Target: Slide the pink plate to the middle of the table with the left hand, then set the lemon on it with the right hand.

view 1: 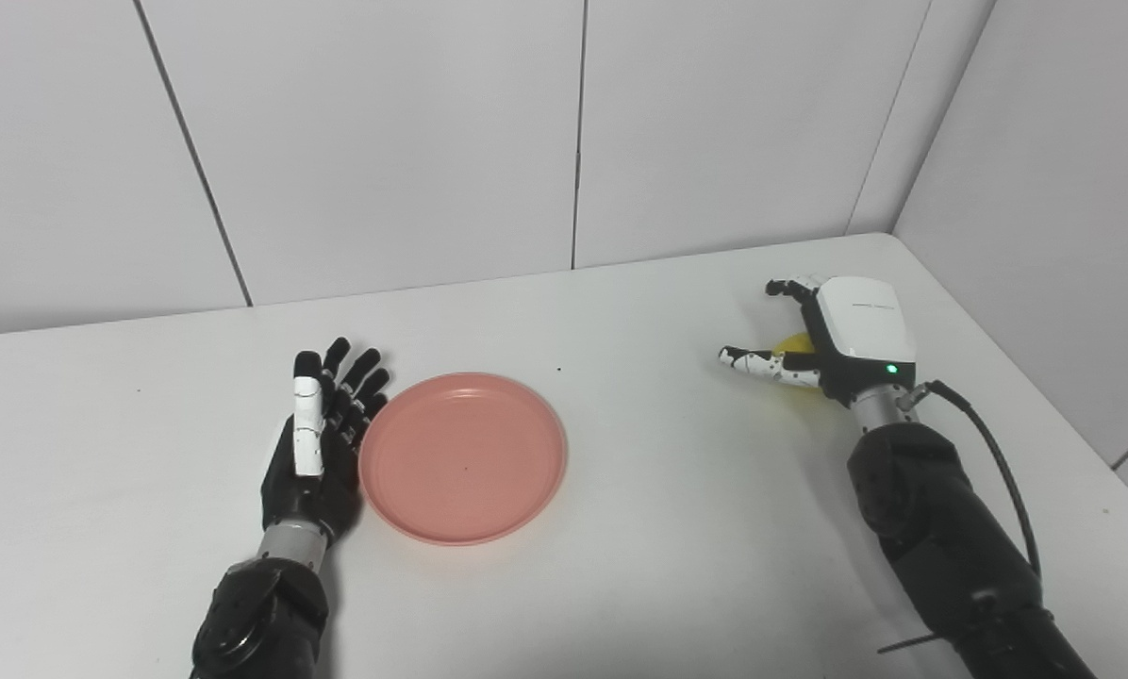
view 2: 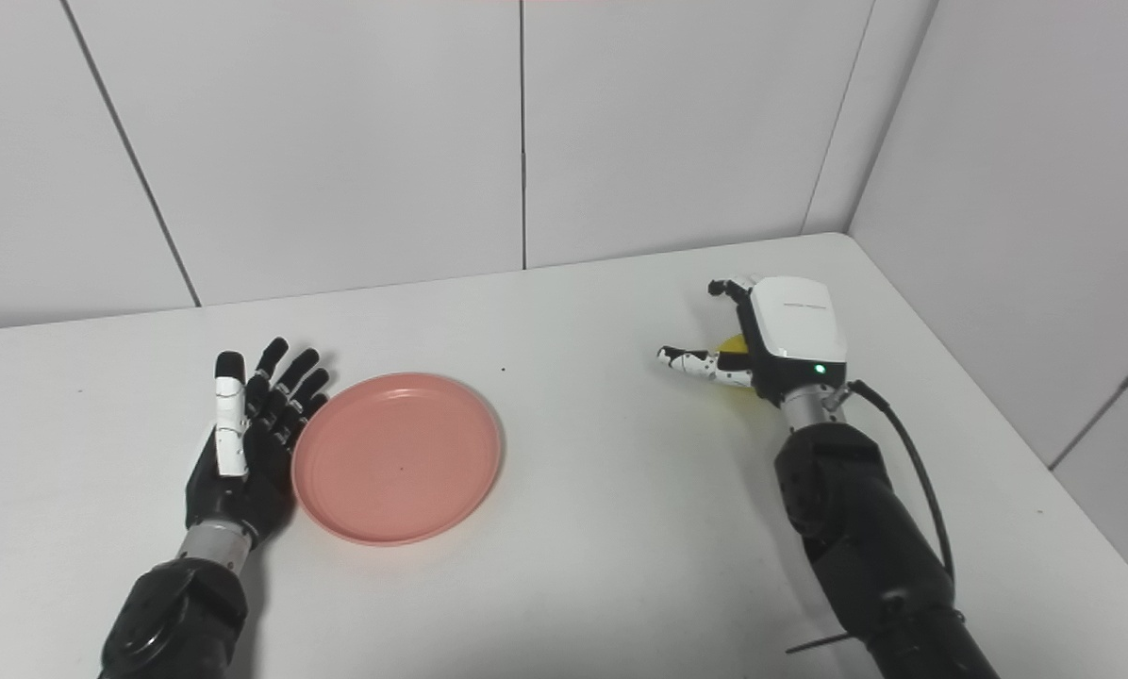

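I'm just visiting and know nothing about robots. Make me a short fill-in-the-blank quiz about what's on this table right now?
1. The plate on the table is coloured ____.
2. The plate has ____ lying on it.
3. The left hand rests on its side with its fingers apart, beside the plate's ____ edge.
4. The yellow lemon sits under the ____ hand.

Missing words: pink; nothing; left; right
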Robot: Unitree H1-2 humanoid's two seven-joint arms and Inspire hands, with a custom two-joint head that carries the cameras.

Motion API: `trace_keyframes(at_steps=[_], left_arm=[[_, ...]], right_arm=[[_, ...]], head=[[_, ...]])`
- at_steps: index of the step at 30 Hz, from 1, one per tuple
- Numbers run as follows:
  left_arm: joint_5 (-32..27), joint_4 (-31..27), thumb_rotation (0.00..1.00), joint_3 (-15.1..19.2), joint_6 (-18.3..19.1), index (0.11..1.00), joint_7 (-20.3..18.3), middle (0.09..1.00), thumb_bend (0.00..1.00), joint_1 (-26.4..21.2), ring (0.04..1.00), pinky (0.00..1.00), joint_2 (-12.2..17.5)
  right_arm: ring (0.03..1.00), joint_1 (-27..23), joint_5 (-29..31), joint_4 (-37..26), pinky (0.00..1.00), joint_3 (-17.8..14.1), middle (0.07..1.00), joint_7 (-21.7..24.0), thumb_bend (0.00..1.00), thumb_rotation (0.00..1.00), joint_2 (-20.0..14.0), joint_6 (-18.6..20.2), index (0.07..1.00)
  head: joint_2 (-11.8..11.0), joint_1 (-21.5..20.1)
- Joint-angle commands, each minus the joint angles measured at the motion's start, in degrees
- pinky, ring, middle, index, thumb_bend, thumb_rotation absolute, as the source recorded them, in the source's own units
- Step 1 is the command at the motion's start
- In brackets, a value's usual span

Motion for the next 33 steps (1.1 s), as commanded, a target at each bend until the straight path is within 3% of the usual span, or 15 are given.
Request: trace_keyframes(at_steps=[1, 17, 19, 22, 25, 29, 33], left_arm=[[0.2, 1.4, 0.87, -0.2, 3.7, 0.969, 0.3, 0.926, 0.88, 1.5, 0.94, 0.99, 0.3], [0.1, -0.4, 0.88, -0.2, 5.9, 0.973, 0.9, 0.926, 0.86, 1.6, 0.934, 0.97, 0.5], [-0.1, -0.5, 0.88, -0.1, 6.2, 0.976, 0.7, 0.926, 0.86, 1.6, 0.935, 0.97, 0.5], [0.3, -0.6, 0.88, -0.3, 6.4, 0.973, 0.8, 0.922, 0.86, 1.6, 0.931, 0.97, 0.6], [0.1, -0.7, 0.87, -0.1, 6.6, 0.971, 0.8, 0.921, 0.87, 1.6, 0.93, 0.96, 0.6], [0.0, -1.1, 0.87, -0.1, 6.8, 0.973, 0.7, 0.925, 0.87, 1.8, 0.933, 0.97, 0.5], [0.0, -1.3, 0.86, 0.1, 7.3, 0.968, 1.0, 0.923, 0.89, 1.8, 0.929, 0.96, 0.5]], right_arm=[[0.727, -2.4, 0.3, -0.8, 0.75, -0.4, 0.723, -0.5, 0.78, 0.76, -2.1, 1.7, 0.691], [0.719, -3.0, 0.7, 2.2, 0.84, 1.5, 0.702, 1.7, 0.79, 0.79, -3.6, 4.4, 0.68], [0.717, -3.0, 1.1, 2.5, 0.81, 1.6, 0.707, 2.0, 0.8, 0.79, -3.6, 4.7, 0.678], [0.677, -3.1, 2.4, 2.6, 0.61, 1.6, 0.706, 2.9, 0.8, 0.77, -3.5, 4.9, 0.676], [0.635, -3.0, 3.8, 2.4, 0.53, 1.4, 0.685, 3.7, 0.8, 0.74, -3.2, 5.0, 0.675], [0.586, -2.7, 5.2, 3.1, 0.48, 1.3, 0.665, 2.8, 0.8, 0.69, -2.9, 4.3, 0.667], [0.588, -2.5, 6.3, 4.0, 0.49, 1.5, 0.655, 2.3, 0.79, 0.63, -2.7, 4.0, 0.654]], head=[[0.0, 0.0], [1.0, 0.1], [1.1, 0.1], [1.3, 0.2], [1.3, 0.2], [1.7, 0.3], [1.8, 0.3]])
